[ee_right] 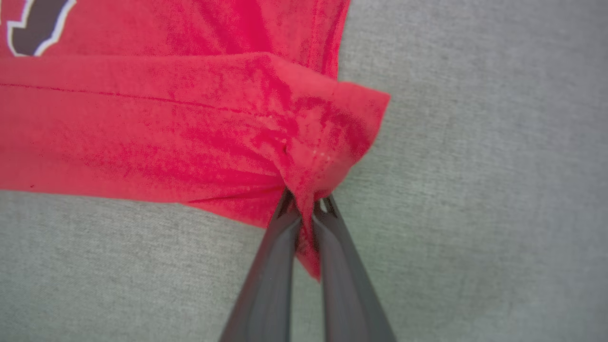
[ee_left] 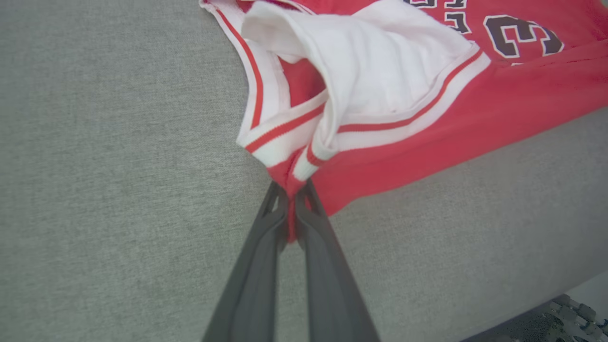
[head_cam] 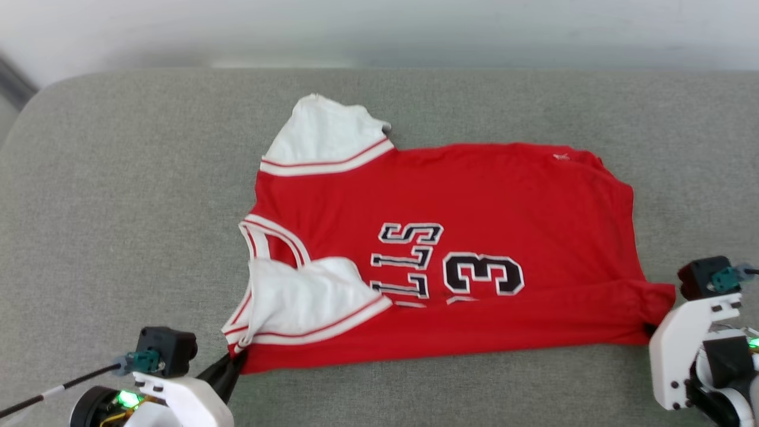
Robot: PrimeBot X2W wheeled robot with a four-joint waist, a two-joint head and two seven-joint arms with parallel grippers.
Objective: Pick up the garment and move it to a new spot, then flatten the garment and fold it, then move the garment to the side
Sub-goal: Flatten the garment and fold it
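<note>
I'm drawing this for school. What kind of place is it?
Probably an indoor room, maybe a living room: a red jersey lies on a grey, rounded fabric cushion like a sofa seat, with a pale wall behind.

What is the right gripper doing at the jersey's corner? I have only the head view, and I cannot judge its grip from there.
Observer: In the right wrist view, the right gripper is shut on a bunched red hem corner of the garment. A tip of cloth pokes back past the pinch.
Operator: And where does the left one hold?
Observer: In the left wrist view, the left gripper is shut on the red corner just under the striped trim of the white sleeve panel.
</note>
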